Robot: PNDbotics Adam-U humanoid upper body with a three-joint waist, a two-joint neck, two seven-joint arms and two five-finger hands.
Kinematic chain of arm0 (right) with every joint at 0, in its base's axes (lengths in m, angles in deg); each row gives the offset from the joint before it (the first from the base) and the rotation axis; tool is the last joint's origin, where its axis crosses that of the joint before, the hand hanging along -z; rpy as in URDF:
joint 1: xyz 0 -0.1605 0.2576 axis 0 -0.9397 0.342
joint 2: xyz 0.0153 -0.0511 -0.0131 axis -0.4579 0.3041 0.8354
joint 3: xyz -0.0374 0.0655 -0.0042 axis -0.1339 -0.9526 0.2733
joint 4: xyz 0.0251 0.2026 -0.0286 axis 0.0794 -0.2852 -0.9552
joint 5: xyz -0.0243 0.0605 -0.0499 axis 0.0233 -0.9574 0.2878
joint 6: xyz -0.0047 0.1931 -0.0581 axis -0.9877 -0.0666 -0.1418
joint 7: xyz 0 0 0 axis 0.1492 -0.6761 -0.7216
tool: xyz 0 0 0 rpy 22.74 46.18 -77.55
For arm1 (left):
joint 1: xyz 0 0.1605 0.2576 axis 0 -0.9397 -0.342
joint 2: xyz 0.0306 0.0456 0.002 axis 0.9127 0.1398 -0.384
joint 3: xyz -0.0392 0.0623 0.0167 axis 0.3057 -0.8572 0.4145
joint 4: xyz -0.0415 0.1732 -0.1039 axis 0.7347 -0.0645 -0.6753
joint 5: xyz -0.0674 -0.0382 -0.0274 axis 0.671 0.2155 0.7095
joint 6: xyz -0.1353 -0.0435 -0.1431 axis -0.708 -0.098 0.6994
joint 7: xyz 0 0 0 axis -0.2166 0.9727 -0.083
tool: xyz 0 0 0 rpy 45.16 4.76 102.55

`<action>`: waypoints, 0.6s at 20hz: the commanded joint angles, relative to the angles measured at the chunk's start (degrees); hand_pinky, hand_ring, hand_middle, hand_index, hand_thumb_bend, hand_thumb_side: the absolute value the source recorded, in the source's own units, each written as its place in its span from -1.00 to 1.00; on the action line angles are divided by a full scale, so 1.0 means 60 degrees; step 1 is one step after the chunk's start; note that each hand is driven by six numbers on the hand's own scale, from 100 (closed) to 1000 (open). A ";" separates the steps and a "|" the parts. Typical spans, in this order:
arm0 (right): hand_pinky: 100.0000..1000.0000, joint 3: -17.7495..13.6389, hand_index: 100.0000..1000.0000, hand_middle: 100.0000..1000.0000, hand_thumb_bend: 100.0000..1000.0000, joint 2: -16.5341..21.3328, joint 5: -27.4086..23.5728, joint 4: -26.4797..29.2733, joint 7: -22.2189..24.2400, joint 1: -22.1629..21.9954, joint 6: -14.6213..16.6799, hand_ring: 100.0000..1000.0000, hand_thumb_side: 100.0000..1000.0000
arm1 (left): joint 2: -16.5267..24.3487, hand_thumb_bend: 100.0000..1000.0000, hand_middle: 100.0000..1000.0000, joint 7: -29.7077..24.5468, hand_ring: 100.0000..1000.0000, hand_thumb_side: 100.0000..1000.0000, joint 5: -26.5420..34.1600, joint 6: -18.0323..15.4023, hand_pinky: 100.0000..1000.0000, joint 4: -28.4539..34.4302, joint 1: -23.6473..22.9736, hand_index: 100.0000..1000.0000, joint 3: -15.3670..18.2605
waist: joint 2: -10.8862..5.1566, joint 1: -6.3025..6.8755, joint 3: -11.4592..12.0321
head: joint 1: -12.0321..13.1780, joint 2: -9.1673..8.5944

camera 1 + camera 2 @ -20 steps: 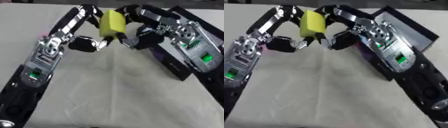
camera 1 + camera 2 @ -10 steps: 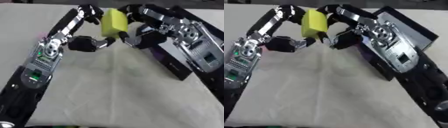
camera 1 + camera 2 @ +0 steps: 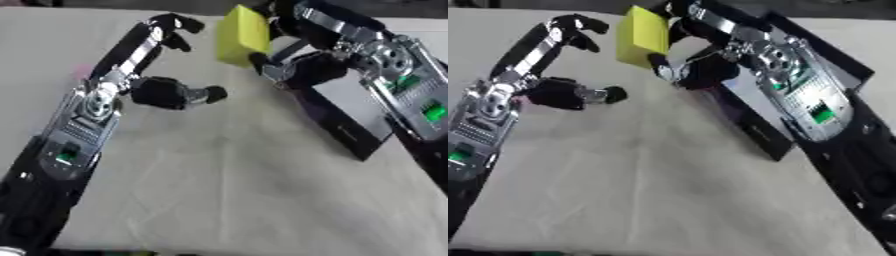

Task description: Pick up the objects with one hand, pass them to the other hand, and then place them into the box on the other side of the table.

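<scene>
With the handover done, your right robot hand (image 3: 302, 67) pinches the yellow block (image 3: 241, 35) in the air just left of the black box (image 3: 350, 112), your left robot hand (image 3: 171, 92) spread apart beside it over the counter (image 3: 227, 190), so carry the block over the box and release.

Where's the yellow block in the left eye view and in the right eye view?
Left eye view: yellow block at top centre, held by the right hand.
Right eye view: it sits top, left of centre, again at that hand.
Shared landmark: the black box, just right of and below the block in both.
</scene>
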 commanded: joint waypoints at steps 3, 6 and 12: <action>0.65 -0.0273 0.06 0.02 -1.00 0.0447 -0.0093 0.0284 -0.0174 0.0022 -0.0004 0.26 -1.00 | 0.0325 0.41 0.49 0.0136 0.30 -0.26 0.0006 0.0049 0.53 0.0094 0.0004 0.67 0.0174 | -0.0264 -0.0033 -0.0037 | -0.0077 -0.0032; 0.65 -0.0439 0.06 0.02 -1.00 0.0661 -0.0107 0.0364 -0.0312 -0.0107 -0.0029 0.26 -1.00 | 0.0395 0.38 0.48 0.0183 0.30 -0.26 0.0046 0.0077 0.52 0.0086 -0.0067 0.67 0.0211 | -0.0279 -0.0031 -0.0073 | -0.0135 -0.0035; 0.65 -0.0983 0.07 0.02 -1.00 0.1164 -0.0137 0.0268 -0.0833 -0.0532 -0.0052 0.26 -1.00 | 0.0511 0.34 0.48 0.0248 0.29 -0.26 0.0095 0.0157 0.52 0.0114 -0.0203 0.66 0.0245 | -0.0291 -0.0016 -0.0153 | -0.0328 -0.0084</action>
